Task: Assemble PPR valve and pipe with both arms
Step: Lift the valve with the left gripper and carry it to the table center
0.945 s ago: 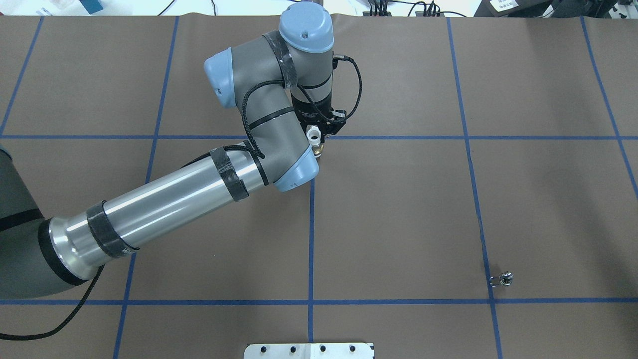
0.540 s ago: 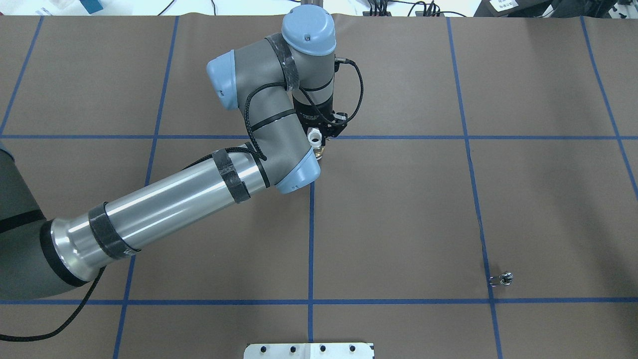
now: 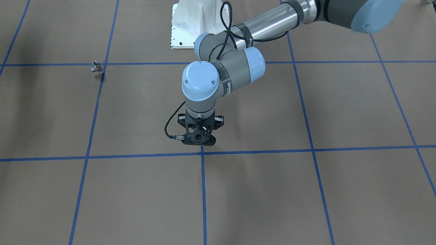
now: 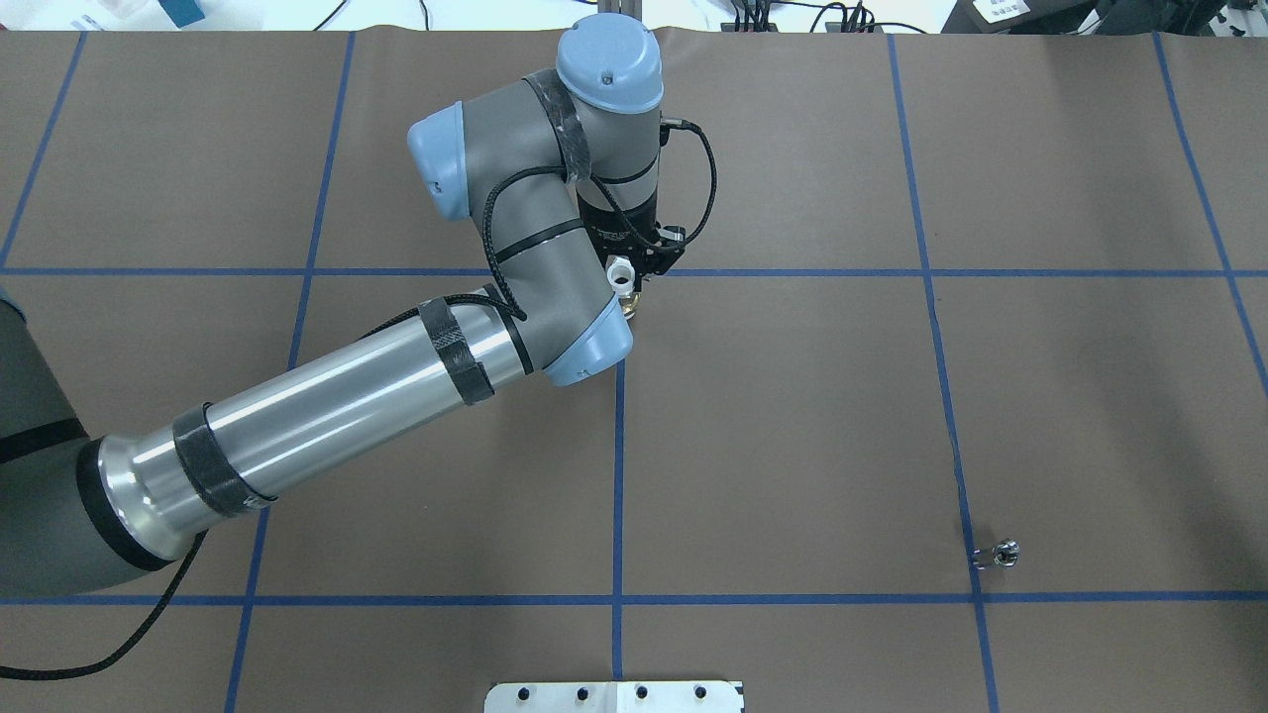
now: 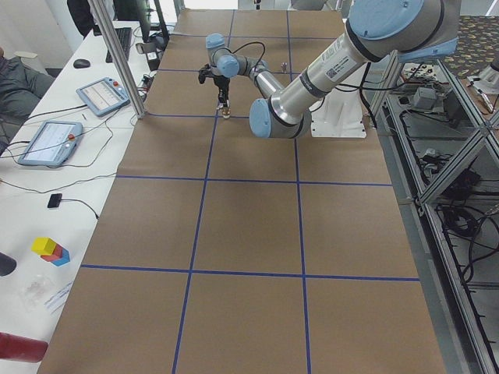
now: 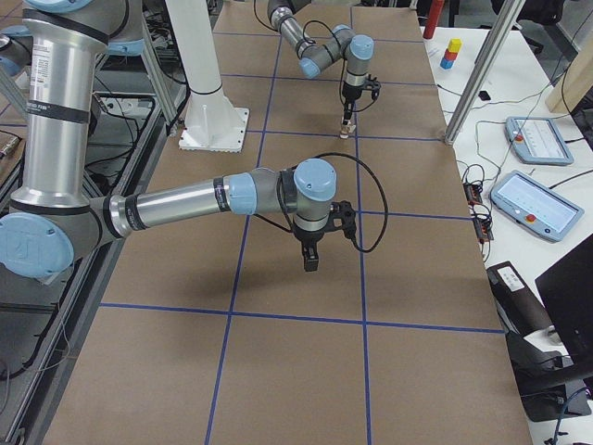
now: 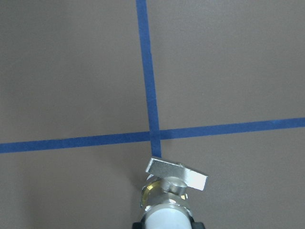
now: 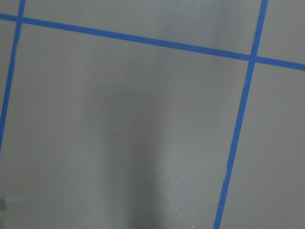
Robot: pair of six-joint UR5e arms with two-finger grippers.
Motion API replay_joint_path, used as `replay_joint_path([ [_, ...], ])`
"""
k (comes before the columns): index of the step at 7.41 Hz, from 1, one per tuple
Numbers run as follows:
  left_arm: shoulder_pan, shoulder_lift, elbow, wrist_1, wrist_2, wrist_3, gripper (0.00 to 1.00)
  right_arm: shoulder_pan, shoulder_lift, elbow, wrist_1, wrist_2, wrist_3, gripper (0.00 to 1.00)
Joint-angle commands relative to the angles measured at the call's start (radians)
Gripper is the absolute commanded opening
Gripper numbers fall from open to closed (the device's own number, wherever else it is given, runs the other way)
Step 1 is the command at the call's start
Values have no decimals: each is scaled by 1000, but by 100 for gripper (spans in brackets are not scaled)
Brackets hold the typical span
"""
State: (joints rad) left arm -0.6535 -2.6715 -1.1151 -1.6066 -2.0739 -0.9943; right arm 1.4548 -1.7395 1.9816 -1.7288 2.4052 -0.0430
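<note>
As I stand by the big brown table [image 4: 792, 446], I see blue tape lines [image 4: 618, 475] that cut its top into squares. The robot's left arm [image 4: 327, 406] is the biggest thing over it. It reaches far out and bends down near the spot where two blue lines cross. The right arm [image 6: 176, 206] shows up best in the side view from the robot's right. It hangs over another part of the table with its wrist pointing down.

The left gripper [image 4: 632, 269] points down too. Its black fingers [image 7: 138, 224] are closed on a white pipe [image 7: 167, 218], one on each side. The right gripper [image 6: 310, 258] has nothing under it, and I cannot tell if it is open or closed (it shows in that one side view only).

The white pipe stands up straight in the left gripper. A brass valve [image 7: 159, 191] sits on its lower end, and a flat silver handle [image 7: 177, 173] sticks out from the valve. The valve is right beside the blue cross, very low over the table. I cannot tell if it touches the paper.

Far off on the robot's right side, a small shiny metal part [image 4: 997, 555] lies alone on the table, just beside a blue line.
</note>
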Motion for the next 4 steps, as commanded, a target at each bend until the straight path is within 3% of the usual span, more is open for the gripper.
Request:
replay_joint_path([
  [1,0,2,-2,4,2,-1,78,-1,0,2,0,0,0,100],
  [2,-2,1,-2,8,0,-1,99,-1,0,0,0,0,0,100],
  [4,-14,7,-76,54,-9,-4,99,-1,0,-6,0,-1,-3,100],
])
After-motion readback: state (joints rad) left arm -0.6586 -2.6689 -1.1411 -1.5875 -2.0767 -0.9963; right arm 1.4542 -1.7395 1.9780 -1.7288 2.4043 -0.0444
